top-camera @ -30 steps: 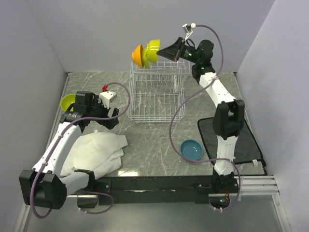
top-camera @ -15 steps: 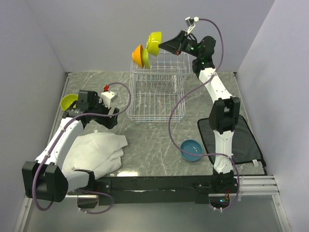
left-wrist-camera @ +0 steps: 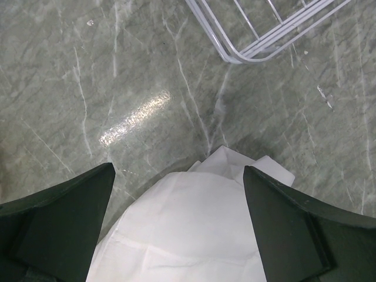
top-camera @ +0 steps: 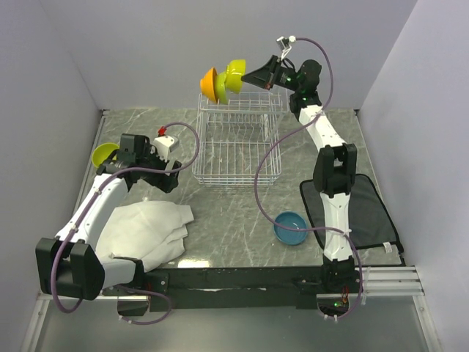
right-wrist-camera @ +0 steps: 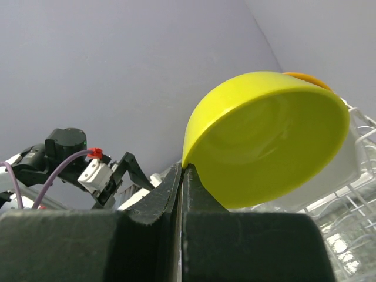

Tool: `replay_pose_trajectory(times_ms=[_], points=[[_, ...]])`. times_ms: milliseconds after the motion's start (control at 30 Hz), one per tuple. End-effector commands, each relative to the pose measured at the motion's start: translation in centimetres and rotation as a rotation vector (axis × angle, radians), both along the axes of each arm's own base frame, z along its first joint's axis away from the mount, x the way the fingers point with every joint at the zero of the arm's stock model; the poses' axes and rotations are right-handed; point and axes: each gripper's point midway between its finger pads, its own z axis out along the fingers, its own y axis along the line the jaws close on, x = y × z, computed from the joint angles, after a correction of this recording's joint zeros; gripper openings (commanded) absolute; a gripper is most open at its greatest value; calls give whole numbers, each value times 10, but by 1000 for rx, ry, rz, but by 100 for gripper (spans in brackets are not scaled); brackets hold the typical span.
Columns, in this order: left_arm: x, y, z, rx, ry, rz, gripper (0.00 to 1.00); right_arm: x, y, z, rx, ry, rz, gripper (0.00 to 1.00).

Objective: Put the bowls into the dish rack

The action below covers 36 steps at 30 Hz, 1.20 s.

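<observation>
My right gripper (top-camera: 250, 76) is shut on the rim of a lime bowl (top-camera: 234, 75), holding it tilted over the raised tier of the white dish rack (top-camera: 234, 150). In the right wrist view the pinched lime bowl (right-wrist-camera: 270, 135) fills the middle, above my right gripper (right-wrist-camera: 183, 167). An orange bowl (top-camera: 210, 85) stands on edge in that tier, just beyond another lime one, with its rim (right-wrist-camera: 305, 78) peeking out behind. A third lime bowl (top-camera: 102, 152) lies at the far left, and a blue bowl (top-camera: 291, 226) at the front right. My left gripper (left-wrist-camera: 179, 169) hangs open over a white cloth (left-wrist-camera: 194, 235), holding nothing.
The white cloth (top-camera: 146, 227) covers the front left of the marble table. A black mat (top-camera: 370, 213) lies at the right edge. The rack's front left corner (left-wrist-camera: 258, 41) is close to the left gripper. Walls close in the back and both sides.
The right gripper lifted the lime bowl a little, then brought it back down beside the lime bowl in the rack. The left arm shifted slightly toward the back; its jaws stayed open.
</observation>
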Motion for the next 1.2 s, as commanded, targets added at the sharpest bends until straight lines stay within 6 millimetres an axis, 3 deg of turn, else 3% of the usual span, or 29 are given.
replay_pose_trajectory(times_ms=[0, 233, 433, 567, 933, 1167], points=[[11, -1, 13, 6, -47, -9, 98, -2, -4, 23, 8, -107, -3, 0], [15, 0, 12, 16, -45, -3, 98, 2, -2, 7, -4, -70, 12, 0], [18, -2, 7, 5, -41, -2, 98, -6, -5, 8, 3, -74, 27, 0], [19, -5, 6, -6, -36, -6, 98, -2, -9, 6, -2, -67, 14, 0], [21, -6, 0, 8, -21, -12, 98, 7, -6, -22, -35, -8, 49, 0], [28, -11, 1, 18, -22, -23, 98, 12, -7, -23, -43, -16, 26, 1]])
